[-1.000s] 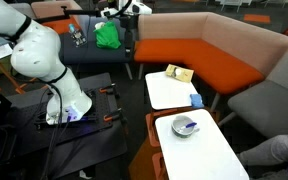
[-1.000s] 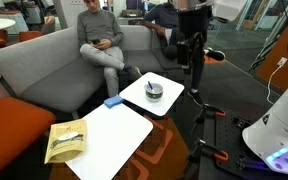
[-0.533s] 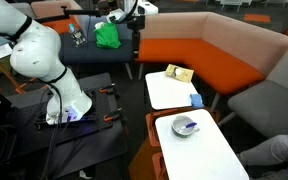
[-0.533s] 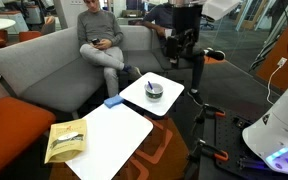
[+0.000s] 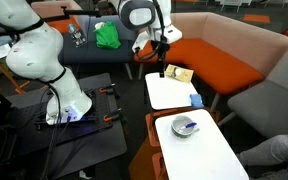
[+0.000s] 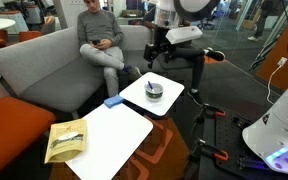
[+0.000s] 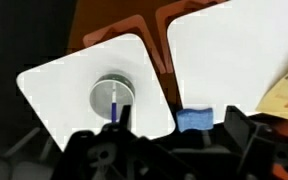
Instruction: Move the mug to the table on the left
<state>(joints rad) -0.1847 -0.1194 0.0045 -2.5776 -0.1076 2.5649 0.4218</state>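
Nearest, midway between the edges of a small smooth white tabletop (image 5: 219,150) with rounded corners: small round dark greenish mug, pale grey-white inside. Just beyond one corner, small bright blue object (image 5: 195,99). Farthest, aloft, black pincer (image 5: 162,70), released, empty.

Your mug (image 5: 185,126) sits on one tabletop (image 5: 214,155) — the table (image 5: 164,95) beyond holds a bag (image 5: 178,73), a small object (image 5: 195,99) by their gap.

Soft indoor light is filling both exterior views evenly with barely any shadows, while the wrist view is looking blurry, the white bench (image 7: 54,85) glaring and the dark claw (image 7: 159,148) sitting out of focus.
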